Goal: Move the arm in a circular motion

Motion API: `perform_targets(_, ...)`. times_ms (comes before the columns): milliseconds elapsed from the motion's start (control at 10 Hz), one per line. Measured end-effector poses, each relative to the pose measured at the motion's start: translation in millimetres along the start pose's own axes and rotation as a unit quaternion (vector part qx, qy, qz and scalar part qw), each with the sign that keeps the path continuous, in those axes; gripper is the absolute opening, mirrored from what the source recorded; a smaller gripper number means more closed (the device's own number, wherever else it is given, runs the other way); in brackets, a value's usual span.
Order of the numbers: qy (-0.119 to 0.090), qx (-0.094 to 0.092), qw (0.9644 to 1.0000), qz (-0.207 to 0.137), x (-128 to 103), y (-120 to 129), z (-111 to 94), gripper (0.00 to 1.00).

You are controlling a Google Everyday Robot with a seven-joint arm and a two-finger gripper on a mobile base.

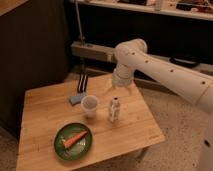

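White arm poised over a wooden table

White and glossy, the arm (165, 75) enters from the right edge at about 3 o'clock and runs up and left to a bulbous joint. From there it bends downward over the far right part of the wooden table (45, 117). Small dark screw holes dot its thick tube segments.

The gripper (119, 94) hangs at the arm's tip, pointing down. It sits at roughly 12 o'clock from a small pale bottle (115, 110), near it but apart. Its pale fingers (107, 92) are splayed wide, with nothing between them.

A white cup (90, 105) stands upright near the table's middle, and the bottle is just beside it at 3 o'clock. A blue cloth-like item (76, 98) lies at 10 o'clock from the cup. Behind that, at 12 o'clock, stands a dark upright object (82, 83); what it is I cannot tell. A green plate (60, 136) lies at 7 o'clock from the cup and carries a carrot (73, 140).
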Motion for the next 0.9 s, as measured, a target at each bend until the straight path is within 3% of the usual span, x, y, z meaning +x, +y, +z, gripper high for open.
perform_targets(200, -0.001, 0.009, 0.999, 0.044, 22, -39, -3, 0.8)
perform_targets(300, -0.001, 0.017, 0.9966, 0.08, 42, -69, -5, 0.8)
perform_targets(500, 0.003, 0.029, 0.9924, 0.119, 71, -104, -6, 0.8)
perform_targets(600, 0.012, 0.049, 0.9889, 0.14, 97, -127, -5, 0.8)
perform_targets(700, 0.025, 0.071, 0.9876, 0.138, 120, -137, -3, 0.8)
perform_targets(900, 0.04, 0.094, 0.9886, 0.11, 162, -146, -4, 0.8)
